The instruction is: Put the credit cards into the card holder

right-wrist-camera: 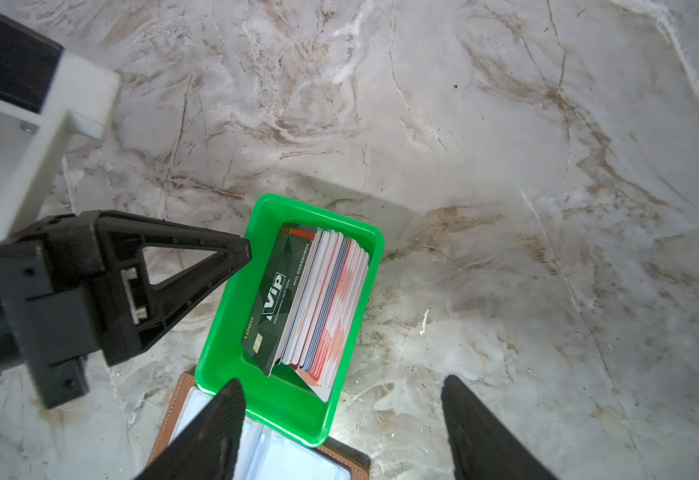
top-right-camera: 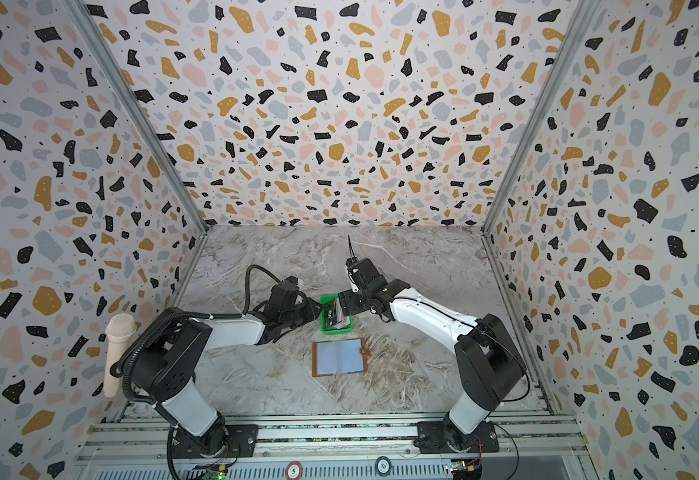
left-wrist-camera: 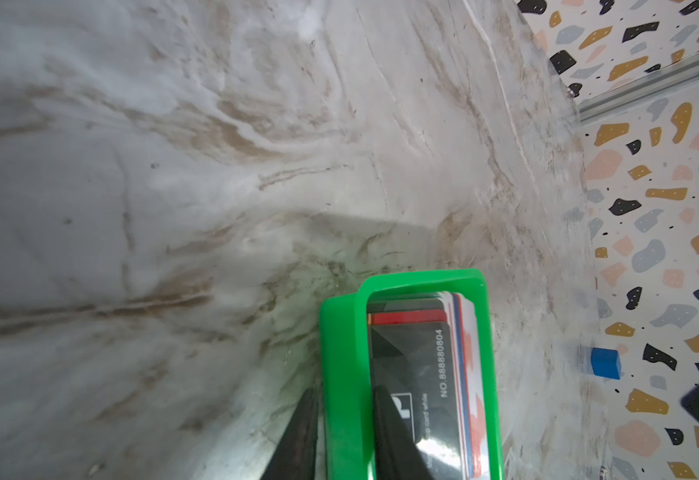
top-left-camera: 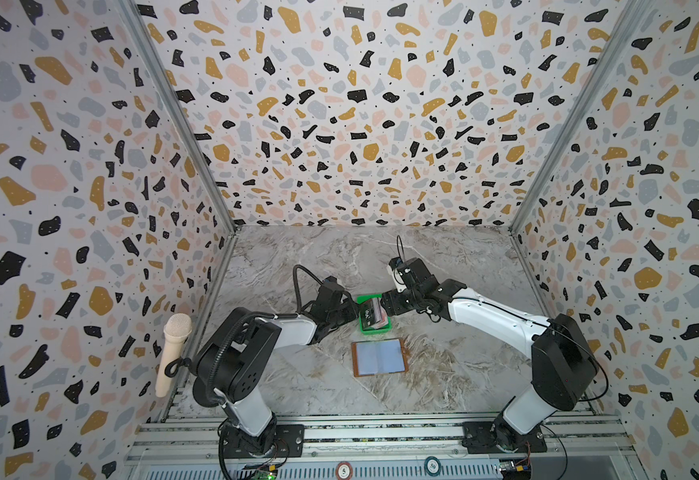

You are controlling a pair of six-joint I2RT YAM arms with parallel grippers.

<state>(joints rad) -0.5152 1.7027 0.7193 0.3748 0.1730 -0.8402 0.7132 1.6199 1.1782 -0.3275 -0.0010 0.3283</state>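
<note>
The credit cards (top-left-camera: 370, 313) (top-right-camera: 333, 316) stand on edge as a stack in a small green tray (top-left-camera: 374, 331) (top-right-camera: 337, 331), a black VIP card (right-wrist-camera: 273, 299) foremost. My left gripper (top-left-camera: 354, 311) (top-right-camera: 318, 309) (left-wrist-camera: 345, 390) is shut on the tray's (left-wrist-camera: 341, 365) left wall. One of its fingers is outside the wall and the other is inside, against the black card (left-wrist-camera: 422, 374). My right gripper (top-left-camera: 383, 309) (top-right-camera: 341, 309) (right-wrist-camera: 342, 378) hangs open over the tray's (right-wrist-camera: 281, 409) right side, holding nothing. The card holder (top-left-camera: 379, 357) (top-right-camera: 339, 357) (right-wrist-camera: 185, 395) lies open on the table in front of the tray, its clear sleeves facing up.
The marble table is bare by the far wall. A beige microphone (top-left-camera: 173, 353) hangs on the left wall. Patterned walls enclose the table on three sides. Both arms meet at the tray.
</note>
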